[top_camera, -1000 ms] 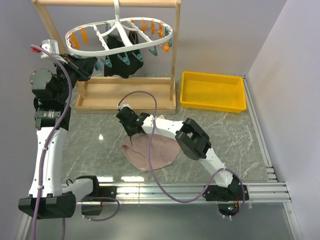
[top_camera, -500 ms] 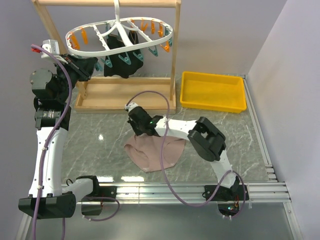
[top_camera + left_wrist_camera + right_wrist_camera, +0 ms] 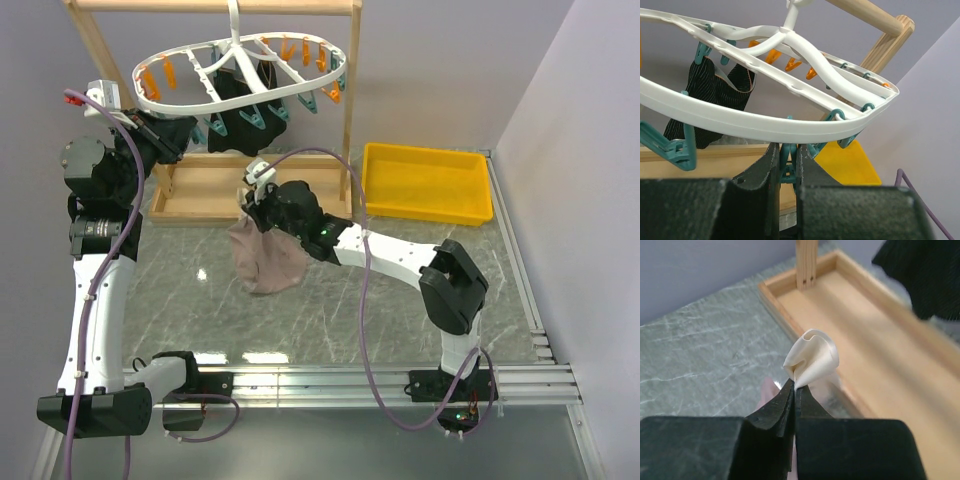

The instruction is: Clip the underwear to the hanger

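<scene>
The right gripper (image 3: 250, 193) sits just left of the frame's centre in the overhead view, in front of the rack's base, with its jaws pressed fully together on the soft dusty-pink fabric underwear (image 3: 266, 256). The garment hangs straight below the fingers in a crumpled bunch, its lower part still resting on the grey marble-patterned table (image 3: 190, 295). On the right wrist camera, a curled fold of the lighter beige waistband (image 3: 812, 356) pokes up just past the closed tips of the right gripper (image 3: 794, 386), with the pink cloth dropping out of sight beneath. Up in the upper left of the overhead frame, the white oval plastic hanger (image 3: 240, 72) hangs by its hook from the light wooden frame rack (image 3: 350, 110), well above the underwear and apart from it. Orange and teal pegs dangle round its rim, and a black garment (image 3: 240, 120) is clipped under it. The left gripper (image 3: 192, 133) is at the ring's left end; on its wrist camera the left gripper (image 3: 788, 151) stands at a narrow gap directly under the hanger (image 3: 765, 127), pinching a teal plastic clothespin (image 3: 786, 164) between its dark fingers. A yellow rectangular plastic tray (image 3: 428, 182) sits over on the right.
</scene>
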Controlling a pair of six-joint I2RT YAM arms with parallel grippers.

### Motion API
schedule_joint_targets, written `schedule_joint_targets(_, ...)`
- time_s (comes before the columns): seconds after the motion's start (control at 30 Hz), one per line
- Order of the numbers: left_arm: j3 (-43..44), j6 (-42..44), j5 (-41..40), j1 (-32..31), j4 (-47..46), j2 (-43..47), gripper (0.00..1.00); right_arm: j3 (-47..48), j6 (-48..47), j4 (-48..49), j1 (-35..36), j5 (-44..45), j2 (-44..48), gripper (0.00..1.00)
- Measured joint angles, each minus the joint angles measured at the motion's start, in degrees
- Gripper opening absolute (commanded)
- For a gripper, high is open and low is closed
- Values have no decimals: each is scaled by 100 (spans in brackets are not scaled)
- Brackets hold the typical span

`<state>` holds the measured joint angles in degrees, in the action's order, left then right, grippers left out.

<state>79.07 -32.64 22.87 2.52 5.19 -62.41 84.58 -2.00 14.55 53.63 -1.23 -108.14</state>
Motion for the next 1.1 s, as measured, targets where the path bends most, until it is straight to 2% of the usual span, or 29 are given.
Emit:
schedule_joint_targets(0.33, 0, 7, 107, 0, 31, 0, 0, 109, -1272, 262, 0, -798, 94, 0)
schedule_joint_targets(0.5, 0, 11, 153, 0, 87, 0, 0, 520, -1681, 122, 0, -1248, 101, 0)
schedule_joint_targets(0.93, 0, 59, 267, 0, 197, 0, 0, 1930, -2004, -450, -66, -1731, 83, 0)
schedule_joint_targets(1.1, 0, 72, 280, 0, 197, 2, 1, 2205, -2041, -592, -101, -1792, 2, 0)
